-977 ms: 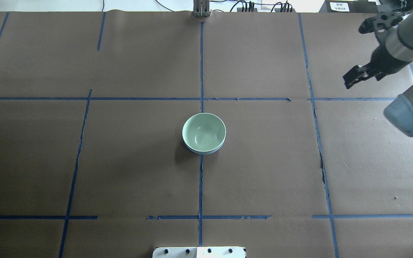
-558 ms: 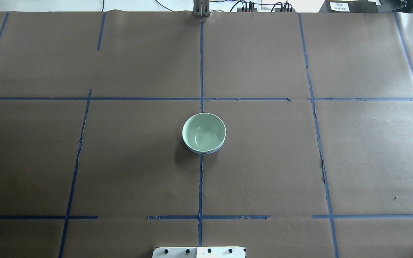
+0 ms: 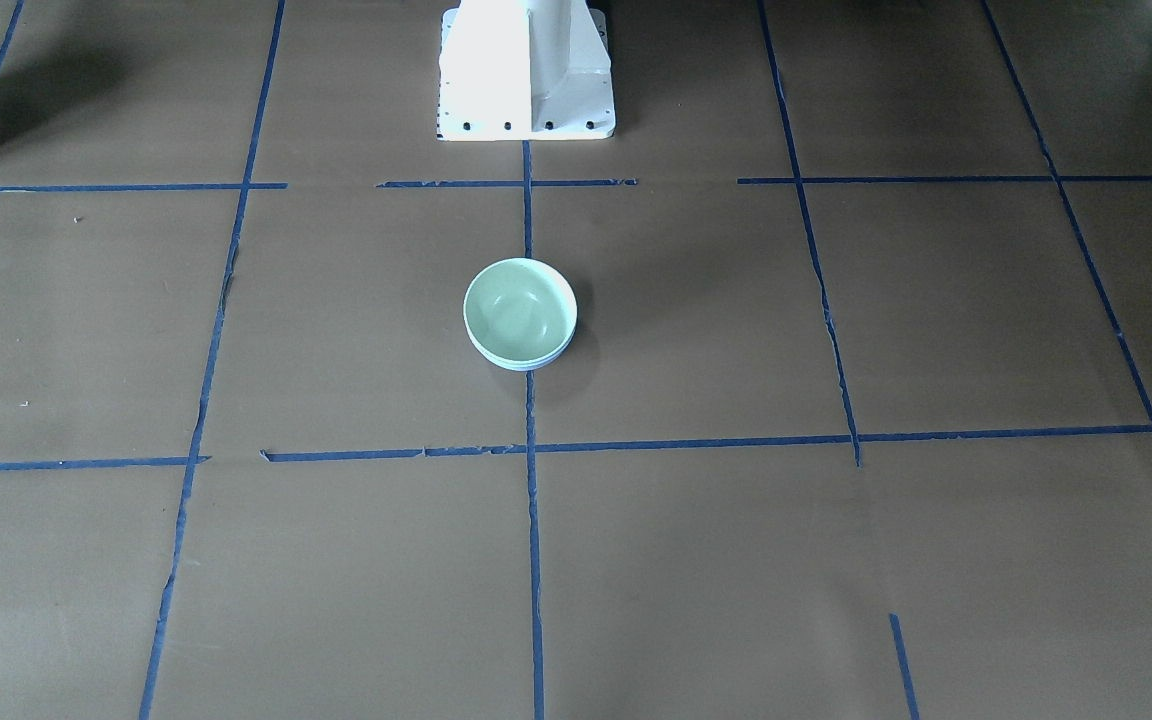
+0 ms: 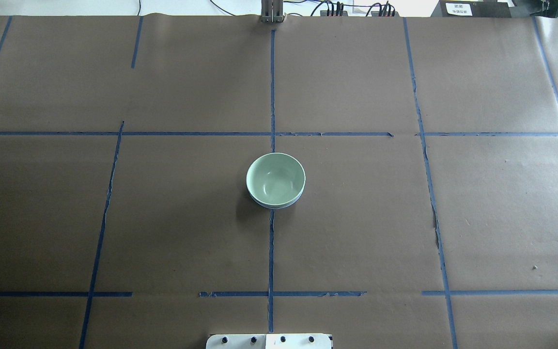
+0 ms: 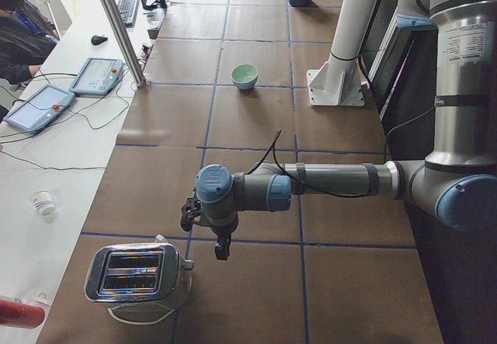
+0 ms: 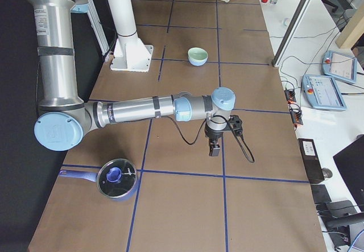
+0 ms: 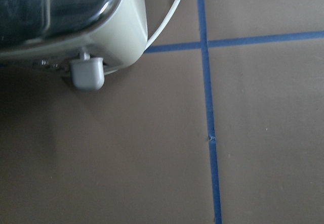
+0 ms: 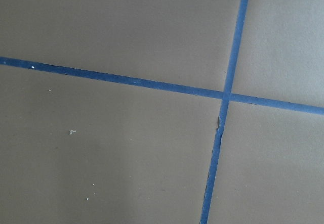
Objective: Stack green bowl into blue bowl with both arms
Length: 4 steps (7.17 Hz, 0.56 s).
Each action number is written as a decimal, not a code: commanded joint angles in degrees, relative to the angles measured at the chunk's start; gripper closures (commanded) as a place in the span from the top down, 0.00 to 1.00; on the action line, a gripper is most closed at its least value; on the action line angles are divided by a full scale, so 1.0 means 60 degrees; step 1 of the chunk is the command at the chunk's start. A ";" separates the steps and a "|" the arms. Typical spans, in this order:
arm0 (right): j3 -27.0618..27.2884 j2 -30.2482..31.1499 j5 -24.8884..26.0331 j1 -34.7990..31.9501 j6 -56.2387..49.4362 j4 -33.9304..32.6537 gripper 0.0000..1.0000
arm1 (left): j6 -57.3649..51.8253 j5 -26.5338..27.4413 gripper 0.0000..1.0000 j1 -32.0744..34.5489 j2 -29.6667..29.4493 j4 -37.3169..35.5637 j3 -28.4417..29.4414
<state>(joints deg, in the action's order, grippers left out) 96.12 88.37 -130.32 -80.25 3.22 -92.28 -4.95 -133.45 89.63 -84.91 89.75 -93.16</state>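
Brown paper covers the table [image 4: 356, 232], marked into squares by blue tape [image 4: 271, 252]. At the table's middle, on the centre tape line in front of the white pedestal [image 3: 526, 70], the green bowl [image 4: 275, 178] sits upright inside the blue bowl [image 4: 279, 207]. The 2 are nested closely, so only a thin blue crescent of rim shows below the green one. The green bowl's glossy inner surface shows in full, with pale reflections.

Neither arm touches the stack. The left arm [image 5: 334, 179] reaches out low along the table's left end, and the left gripper [image 5: 221, 244] points down just beside a toaster [image 5: 140, 274] with 2 slots on top. That wrist's view shows the toaster's corner, its grey lever and a white cord [image 7: 164, 24], but no fingers, so I cannot tell whether they are spread or clenched.

The right arm [image 6: 136, 108] stretches over the table's right end, well apart from the bowls. The right gripper [image 6: 214, 148] points down above the paper, and its finger state cannot be told either. Near it lies a blue pan [image 6: 116, 179] with a glass lid [image 6: 115, 175] on; its contents are unclear.
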 commanded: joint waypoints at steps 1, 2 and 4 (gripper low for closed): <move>-0.0562 0.0169 -0.0615 -0.0770 -0.0154 0.0175 1.00 | -0.0009 -0.0010 1.00 0.0003 0.0060 -0.0236 0.0028; -0.1103 0.0169 -0.0967 -0.1269 -0.0866 0.0190 1.00 | -0.0009 -0.0024 1.00 0.0003 0.0060 -0.0237 0.0014; -0.1737 0.0328 -0.0971 -0.1697 -0.1518 0.0482 1.00 | -0.0009 -0.0024 1.00 0.0003 0.0075 -0.0237 -0.0044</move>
<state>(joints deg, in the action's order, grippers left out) 87.61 89.63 -135.78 -88.76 -4.05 -90.22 -5.01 -133.58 89.66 -84.50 88.37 -93.19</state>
